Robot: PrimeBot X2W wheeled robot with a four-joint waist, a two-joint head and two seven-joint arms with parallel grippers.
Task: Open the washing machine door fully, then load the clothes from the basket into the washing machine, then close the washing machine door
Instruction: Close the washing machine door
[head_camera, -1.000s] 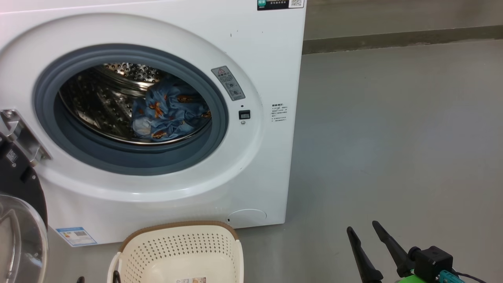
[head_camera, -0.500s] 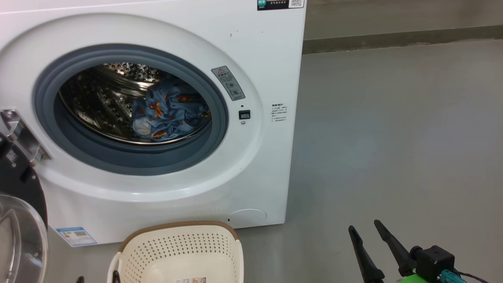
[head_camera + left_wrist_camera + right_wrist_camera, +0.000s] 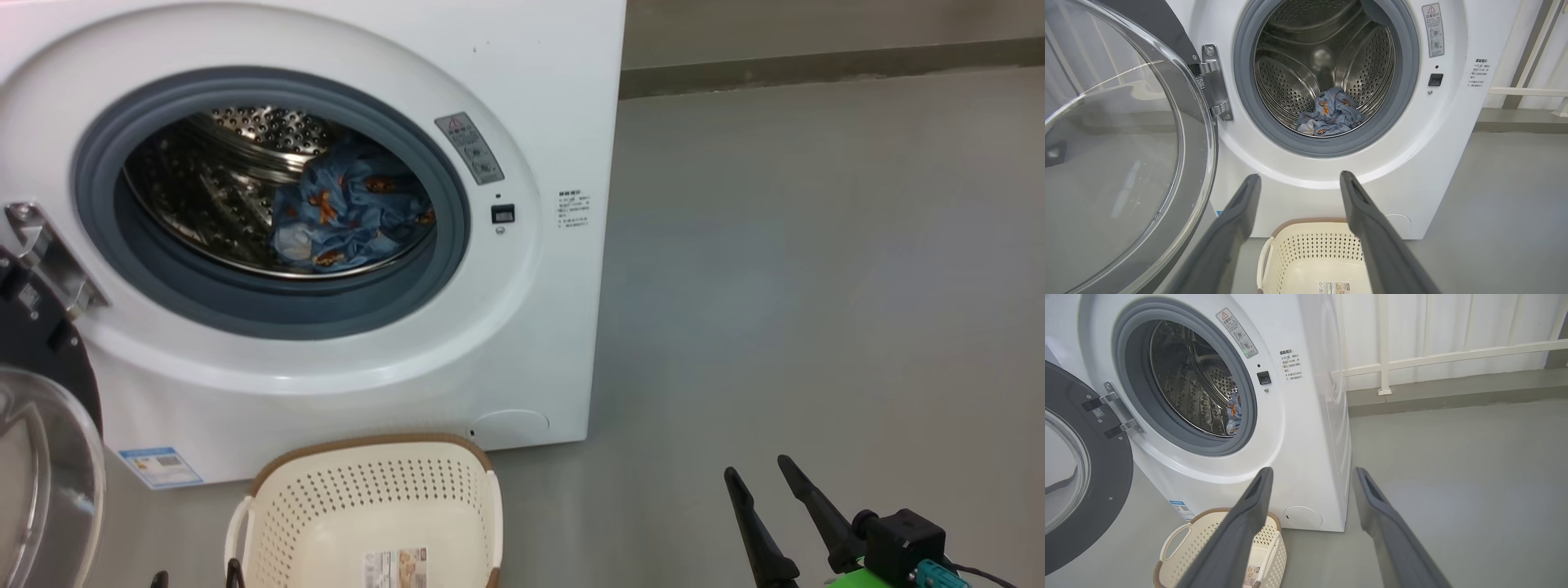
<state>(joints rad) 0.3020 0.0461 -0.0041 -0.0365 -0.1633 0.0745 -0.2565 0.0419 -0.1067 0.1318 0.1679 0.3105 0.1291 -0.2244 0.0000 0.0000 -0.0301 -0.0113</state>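
Note:
The washing machine (image 3: 539,327) stands at the left with its door (image 3: 49,457) swung wide open on the left hinge. Inside the steel drum lie the clothes (image 3: 343,216), blue fabric with orange prints, which also show deep in the drum (image 3: 1331,112). On the floor just in front of the machine stands the basket (image 3: 367,447), with only a label sticker on its bottom. My right gripper (image 3: 757,466) hangs open low at the right, away from the machine. My left gripper (image 3: 1300,176) is open above the basket (image 3: 1310,249) and points at the drum opening.
Bare grey floor (image 3: 816,286) stretches right of the machine to a dark skirting strip. A white railing (image 3: 1384,363) runs along the wall behind. The open door (image 3: 1110,477) takes up the room left of the basket (image 3: 1208,514).
I have backed away a little, so the machine sits higher in the picture and more of the basket shows. The things have not visibly moved, but the right gripper has moved back with me.

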